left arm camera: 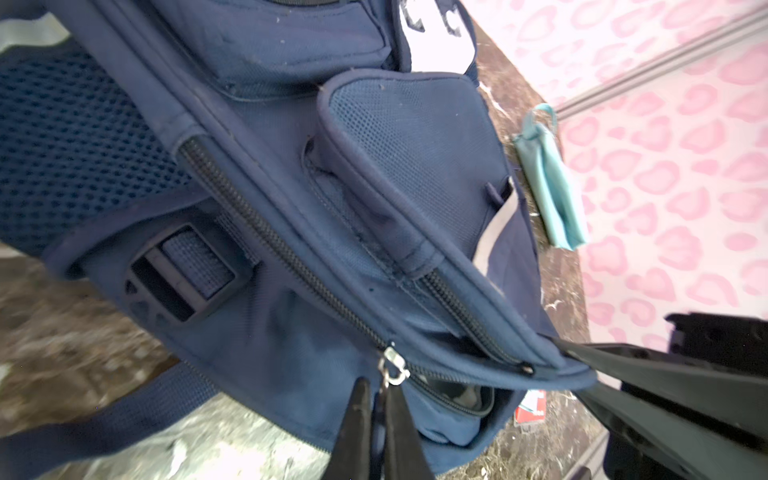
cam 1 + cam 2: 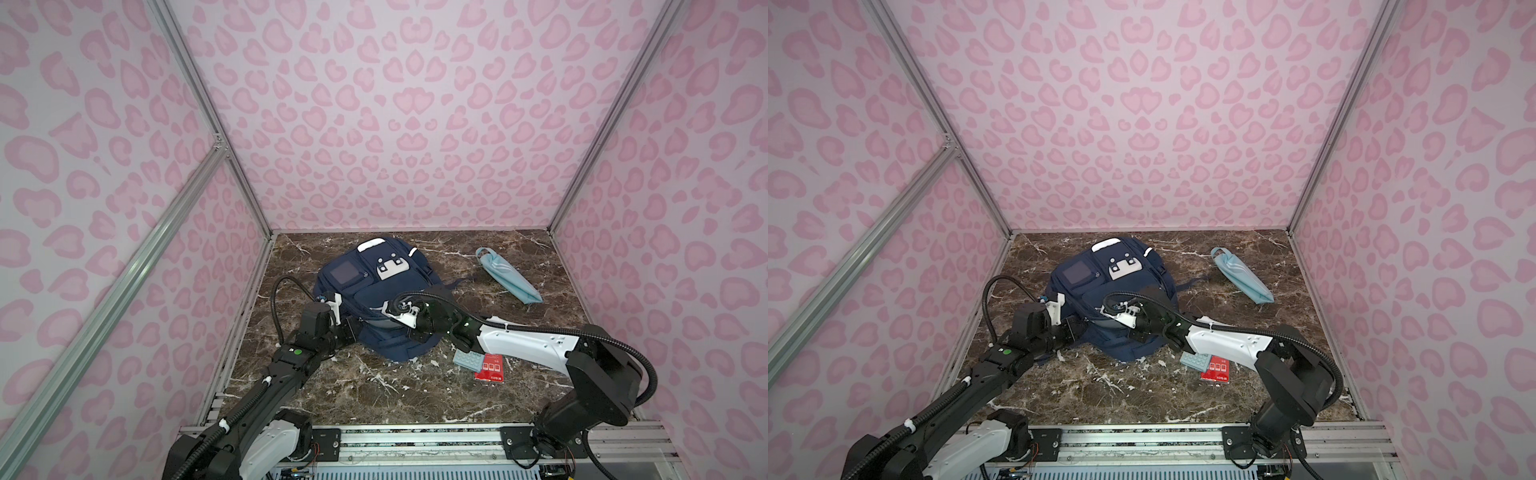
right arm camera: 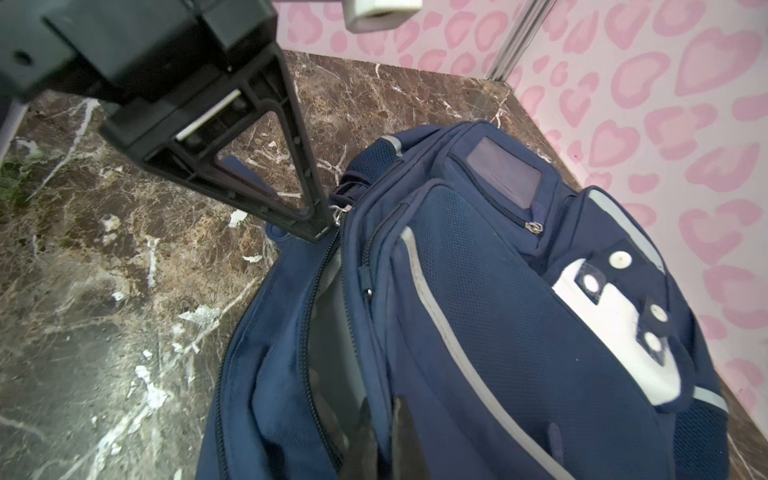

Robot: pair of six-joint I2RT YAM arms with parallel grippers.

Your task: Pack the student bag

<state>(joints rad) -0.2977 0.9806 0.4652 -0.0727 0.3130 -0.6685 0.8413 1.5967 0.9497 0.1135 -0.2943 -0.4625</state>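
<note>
While pink-spotted walls (image 2: 415, 124) enclose the marble tabletop (image 2: 374, 399), the navy student bag (image 2: 374, 266) lies part-unzipped, left gripper (image 1: 379, 390) pinching its zipper pull (image 1: 392, 366), right gripper (image 3: 380, 409) clamping its flap (image 3: 478, 316).

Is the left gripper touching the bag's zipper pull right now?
Touching. The left wrist view shows the left gripper shut on the zipper pull of the student bag, tab pinched between the fingertips.

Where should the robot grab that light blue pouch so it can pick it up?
I'd pinch the light blue pouch across its narrow middle, coming straight down from above. It lies flat on the marble table, long and slim, with bare table along both long sides.
</note>
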